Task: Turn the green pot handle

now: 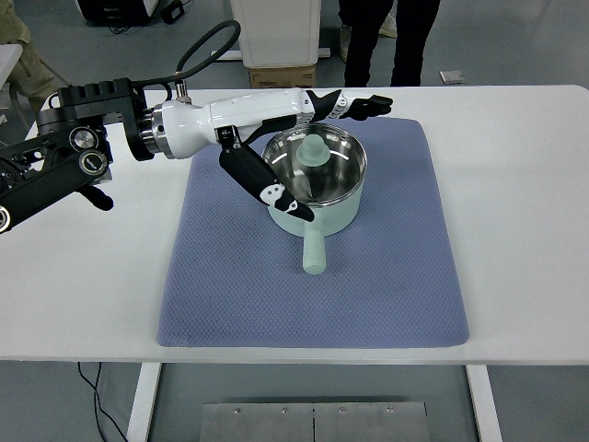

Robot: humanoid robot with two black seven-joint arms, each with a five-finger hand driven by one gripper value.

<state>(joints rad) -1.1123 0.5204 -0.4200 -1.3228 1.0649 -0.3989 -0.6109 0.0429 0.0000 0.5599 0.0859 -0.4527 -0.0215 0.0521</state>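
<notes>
Below spread left hand (293, 147) fingers (359, 105): green pot (314, 187), ungrasped.

Bright, even overhead light fills the scene. The white table (515, 230) looks nearly washed out, shadows are soft and faint, the green pot (313, 184) shows glints on its steel interior, and focus is sharp throughout.

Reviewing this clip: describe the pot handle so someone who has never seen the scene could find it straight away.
On the white table lies a blue-grey mat, and on its far half stands a pale green pot with a shiny steel inside. The handle is the short mint-green stub that sticks out from the pot's near side toward the table's near edge. It lies low over the mat, unlike the rounded green knob in the pot.
</notes>
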